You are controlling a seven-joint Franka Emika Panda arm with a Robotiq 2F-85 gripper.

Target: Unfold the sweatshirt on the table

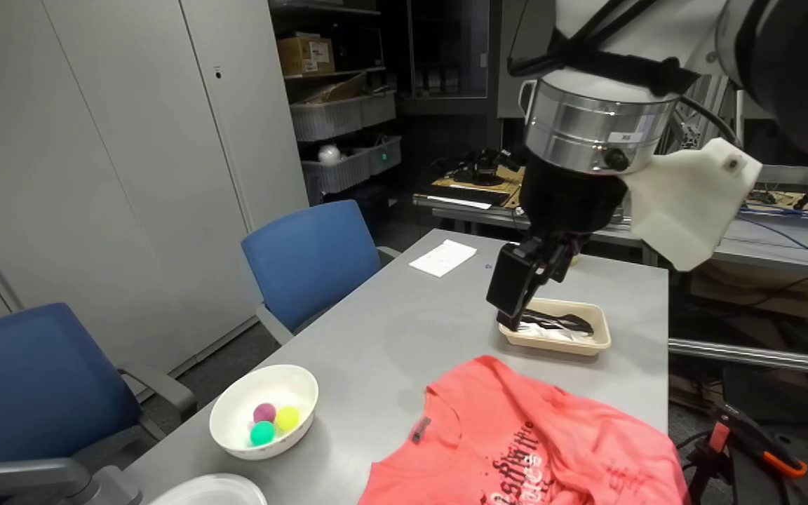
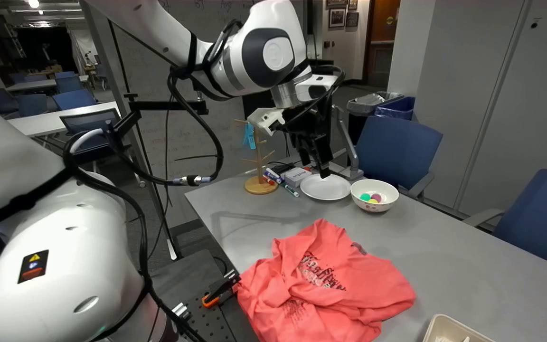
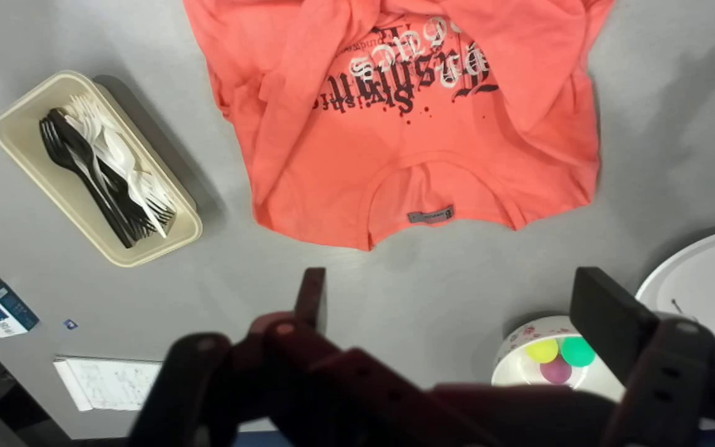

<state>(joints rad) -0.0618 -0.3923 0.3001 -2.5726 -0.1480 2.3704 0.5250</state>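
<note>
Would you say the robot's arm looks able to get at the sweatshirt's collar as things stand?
Probably yes. In the wrist view the hand is open and empty, and nothing covers the collar of the sweatshirt. The hand hangs above the table, so it would likely need to come down first.

A yellow warning triangle [image 2: 34,258] marks the white arm [image 2: 79,247].

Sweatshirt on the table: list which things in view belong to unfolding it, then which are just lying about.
For the job: sweatshirt, table, open gripper.

Just lying about: white bowl and the three balls in it, white plate, tan tray and its cutlery, white paper, blue-and-white box, wooden stand, markers.
</note>
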